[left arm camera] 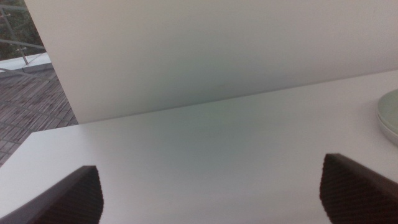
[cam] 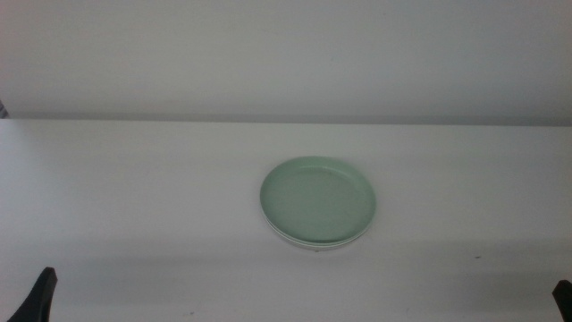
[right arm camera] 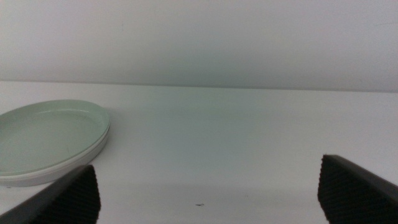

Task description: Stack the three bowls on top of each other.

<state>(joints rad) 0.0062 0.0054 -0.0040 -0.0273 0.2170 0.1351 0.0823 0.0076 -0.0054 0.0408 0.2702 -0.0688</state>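
The left gripper point(cam: 40, 295) and right gripper point(cam: 563, 300) wait at the table's point(cam: 134, 197) near edge, each with jaws spread wide and holding nothing. Bare white tabletop lies open ahead of both. Farther out, midway between them, sits the pale mint green bowl point(cam: 318, 200) atop a white bowl point(cam: 315, 243) (only a thin rim shows beneath). Any grey bowl in the stack is hidden. A white wall point(cam: 286, 54) rises behind the table's far edge.
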